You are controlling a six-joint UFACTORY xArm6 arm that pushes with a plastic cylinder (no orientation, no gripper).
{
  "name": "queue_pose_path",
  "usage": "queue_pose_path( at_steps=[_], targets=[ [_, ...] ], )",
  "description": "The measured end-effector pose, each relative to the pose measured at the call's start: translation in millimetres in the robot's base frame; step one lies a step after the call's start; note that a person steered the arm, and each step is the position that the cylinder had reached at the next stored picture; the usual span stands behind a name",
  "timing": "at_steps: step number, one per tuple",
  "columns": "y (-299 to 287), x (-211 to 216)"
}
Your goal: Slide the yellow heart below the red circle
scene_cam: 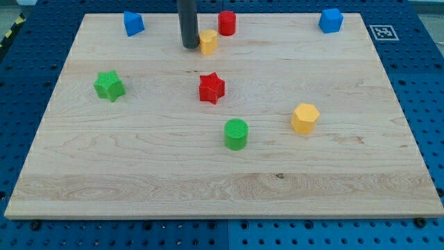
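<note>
The yellow heart (208, 42) lies near the view's top, just down and left of the red circle (227, 23), close to it. My tip (190, 46) stands right against the heart's left side, touching or nearly touching it. The dark rod rises out of the view's top edge.
A wooden board (139, 173) on a blue pegboard table. Also on it: a blue block (133, 23) at top left, a blue cube (331, 20) at top right, a green star (109, 85), a red star (211, 88), a green circle (236, 133), a yellow hexagon (304, 118).
</note>
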State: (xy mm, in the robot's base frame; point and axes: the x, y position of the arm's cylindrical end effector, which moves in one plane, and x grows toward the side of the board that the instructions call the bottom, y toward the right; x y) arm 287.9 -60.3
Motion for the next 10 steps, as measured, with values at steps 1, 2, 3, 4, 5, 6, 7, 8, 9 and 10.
queue_pose_path(
  at_steps=[1,2,3,4,5,6,7,8,9,10],
  targets=[
    [-2,0],
    [-16,-4],
    [-22,-25],
    [-20,-27],
    [-5,-27],
    [1,-22],
    [3,-14],
    [19,-13],
    [32,-4],
    [40,13]
  ],
)
